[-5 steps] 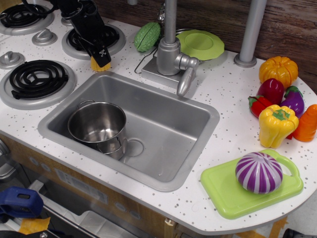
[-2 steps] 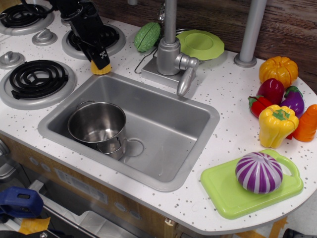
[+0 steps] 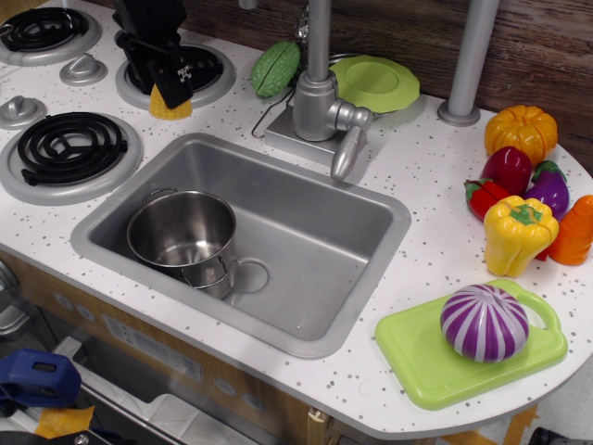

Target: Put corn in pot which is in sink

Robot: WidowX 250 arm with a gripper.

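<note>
Sink [image 3: 306, 278] is taken as the landmark: a grey-silver basin with rounded corners, set in the white speckled countertop [image 3: 435, 176]. Nearest, to its front right, a green cutting board [image 3: 417, 357] is seen carrying a purple-and-white striped onion [image 3: 484, 322]. Inside the sink, at its left end, the pot [image 3: 182, 230] is seen upright, shiny steel with loop handles, and nothing is seen in it. Behind the sink's left rear corner, the corn [image 3: 170, 108] is held just above the countertop, a stubby yellow piece with ribbed rows, only its lower part being visible. Its top is covered by the black gripper [image 3: 170, 88]; the jaws appear closed around the corn.
</note>
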